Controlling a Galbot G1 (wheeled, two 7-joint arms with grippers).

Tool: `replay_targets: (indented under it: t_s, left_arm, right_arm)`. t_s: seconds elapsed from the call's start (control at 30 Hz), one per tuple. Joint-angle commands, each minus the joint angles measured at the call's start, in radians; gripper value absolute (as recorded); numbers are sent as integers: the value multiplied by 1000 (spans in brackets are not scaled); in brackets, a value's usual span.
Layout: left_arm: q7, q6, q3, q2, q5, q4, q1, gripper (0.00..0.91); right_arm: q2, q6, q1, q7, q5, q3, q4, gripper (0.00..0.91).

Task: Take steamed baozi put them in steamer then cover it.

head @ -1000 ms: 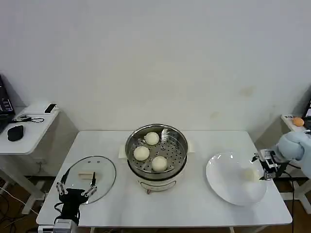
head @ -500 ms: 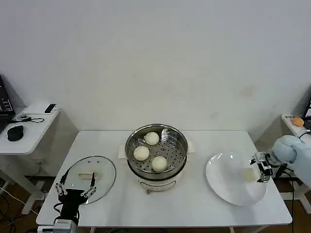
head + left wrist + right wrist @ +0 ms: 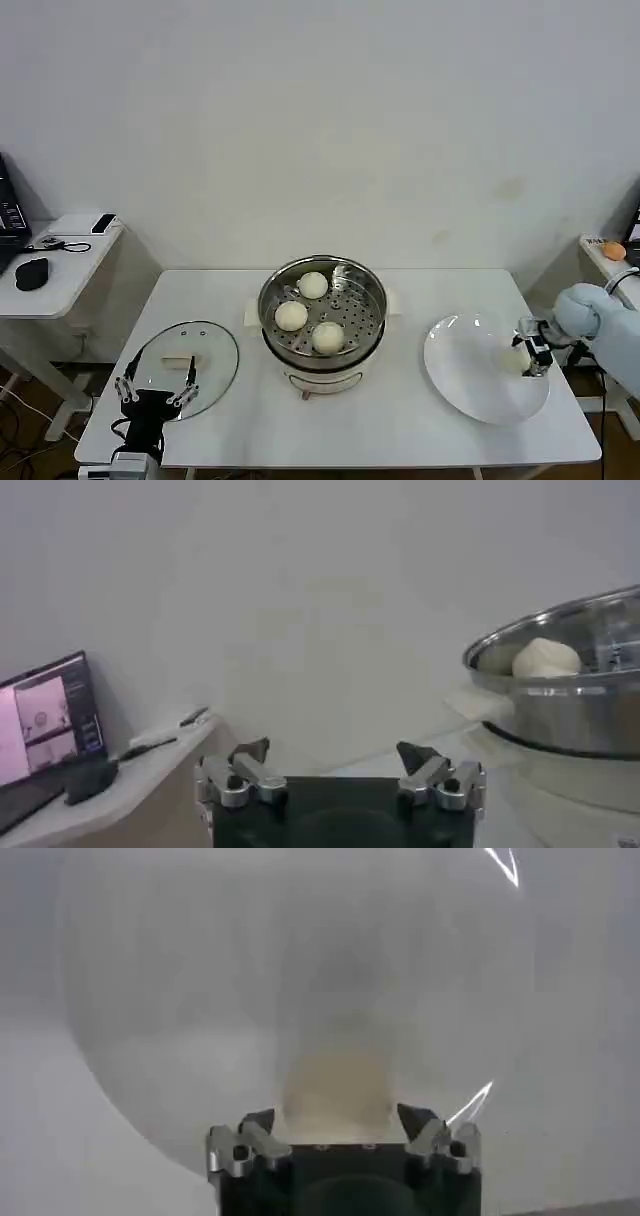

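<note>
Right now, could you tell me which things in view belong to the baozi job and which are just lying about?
Job: three baozi in the steamer; fourth baozi on the white plate, between the right gripper's fingers; glass cover.
Lying about: mouse, phone, monitor.

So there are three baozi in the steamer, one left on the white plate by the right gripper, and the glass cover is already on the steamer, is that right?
Not quite. The head view shows the cover lying flat on the table left of the steamer, just beyond the left gripper, so the steamer is uncovered. The rest holds: three baozi sit in it and one remains on the plate at the right gripper.
</note>
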Motion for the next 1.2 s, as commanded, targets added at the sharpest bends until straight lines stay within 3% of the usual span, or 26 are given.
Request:
replay_targets:
  t_s: [0.03,0.27,0.43,0.7,0.93,1.2]
  left_arm:
    - [0,-2,-1,0,0,-1,0,907]
    - [0,-2,0,-1,0,-7,1,907]
    - [0,-1,1,2,0,-10,-1,907]
    - [0,0,4,0,5,-11,-10,907]
    - [0,0,8,-5,11,-18,-10,907]
    - [0,-1,1,-6,10,-24,-5,907]
  right_arm:
    - [2,-3,-1,-7,-5,6,-2,645]
    - [-22,-7,40,-37,9,-12,40,635]
    - [-51,-37,124,-52,68,-53,110,635]
    - [-51,-130,460,-63,219,-252,241,635]
    - [60,-198,780,-32,381,-498,293,645]
    - [232,-295,876,34,526,-602,332,645]
